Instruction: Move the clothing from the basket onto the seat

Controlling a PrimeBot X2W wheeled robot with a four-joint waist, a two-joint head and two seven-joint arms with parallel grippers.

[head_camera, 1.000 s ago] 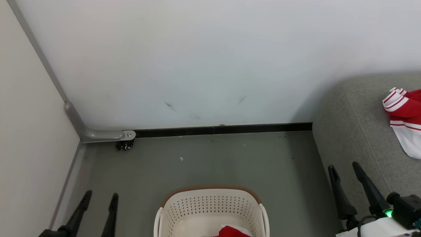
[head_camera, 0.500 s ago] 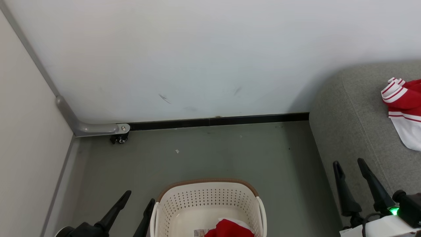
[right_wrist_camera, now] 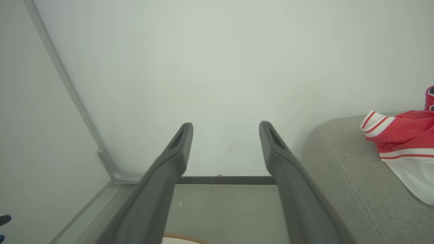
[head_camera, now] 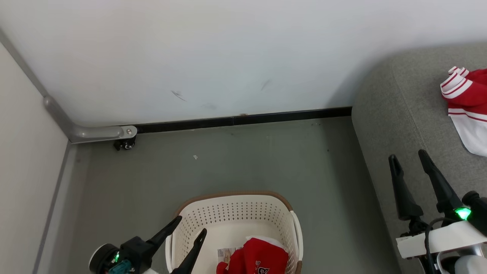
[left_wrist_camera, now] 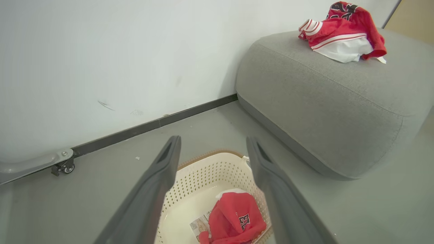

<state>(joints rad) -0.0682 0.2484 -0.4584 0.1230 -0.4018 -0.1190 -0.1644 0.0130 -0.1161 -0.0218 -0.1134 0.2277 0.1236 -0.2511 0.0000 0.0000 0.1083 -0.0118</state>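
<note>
The cream basket (head_camera: 232, 201) stands on the floor at the bottom centre. A crumpled red piece of clothing (head_camera: 258, 257) with dark numbers lies in its right half. My left gripper (head_camera: 191, 224) hangs open over the basket's left rim, with nothing between its fingers. The left wrist view shows the left gripper (left_wrist_camera: 213, 139) above the basket (left_wrist_camera: 203, 173) and that clothing (left_wrist_camera: 234, 217). Another red-and-white jersey (head_camera: 466, 99) lies on the grey seat (head_camera: 395, 121) at the right. My right gripper (head_camera: 407, 154) stands open and empty beside the seat's front edge.
A white wall with a black baseboard (head_camera: 243, 120) closes off the back. A grey metal foot with a small caster (head_camera: 123, 144) sits in the left corner beside a pale partition. A paper label (head_camera: 227, 254) lies in the basket. Grey floor (head_camera: 236, 160) spreads between basket and wall.
The camera has tilted down, so the whole picture has shifted. My left gripper has swung right, from the floor beside the basket to over its left rim. Both grippers stay open.
</note>
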